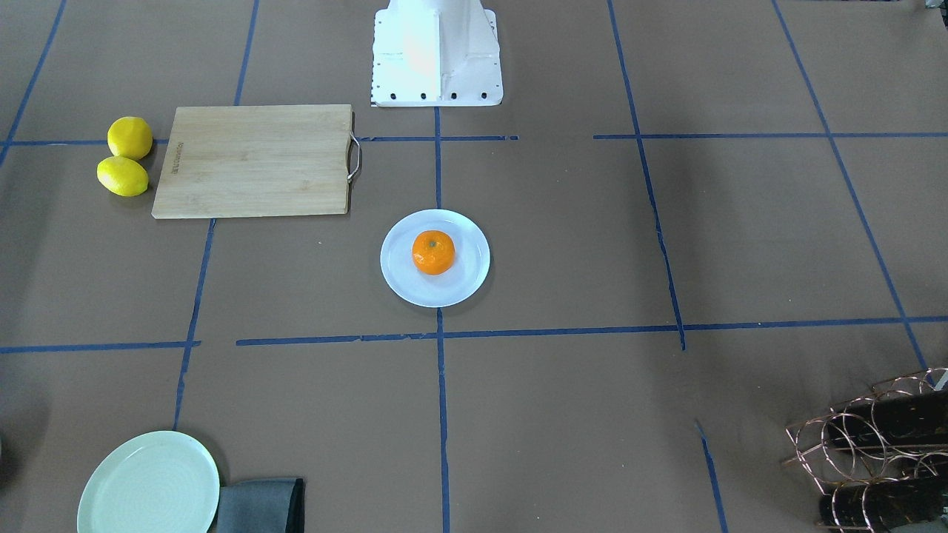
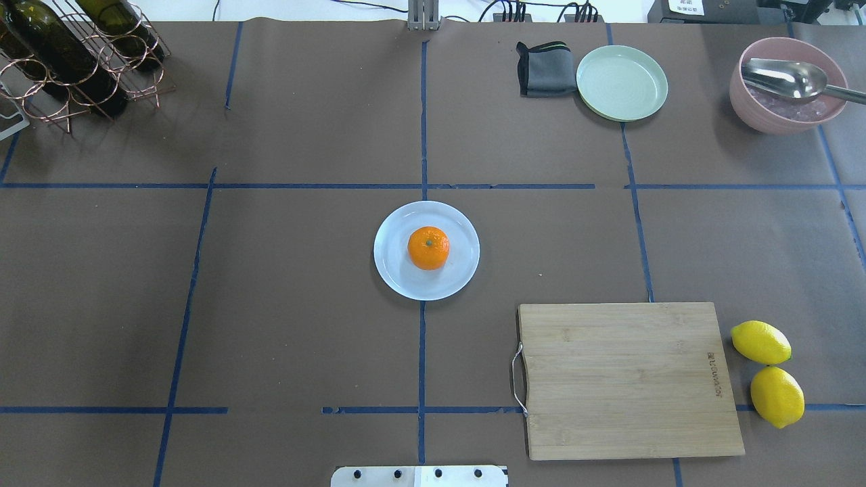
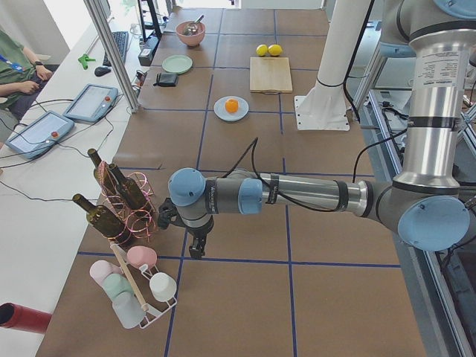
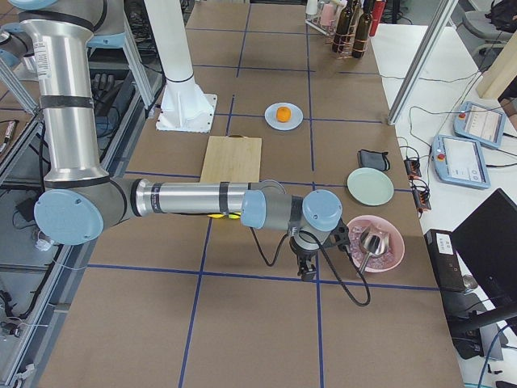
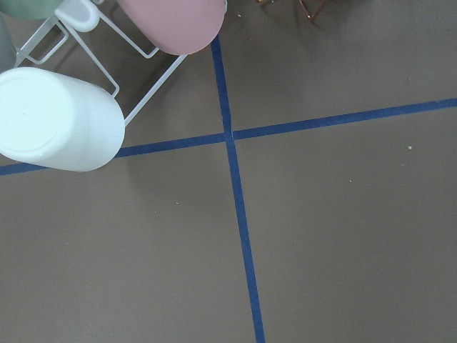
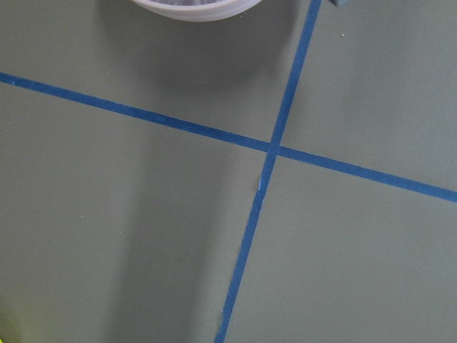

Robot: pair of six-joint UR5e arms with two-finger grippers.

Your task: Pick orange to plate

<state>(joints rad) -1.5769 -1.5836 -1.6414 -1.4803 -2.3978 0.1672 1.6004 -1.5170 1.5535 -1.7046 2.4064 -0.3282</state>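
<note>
The orange sits stem-up in the middle of the pale bluish-white plate at the table's centre, and shows the same way from overhead: orange, plate. Both arms are far from it. My left gripper points down over the table beside the bottle rack, in the exterior left view only. My right gripper hangs near the pink bowl, in the exterior right view only. Both are open. The wrist views show brown table and blue tape, with part of the cup rack in the left one and the pink bowl's rim in the right.
A wooden cutting board lies by two lemons. A pale green plate, a grey cloth and a pink bowl with a spoon stand at the far right. A wire rack with bottles and a cup rack stand at the left.
</note>
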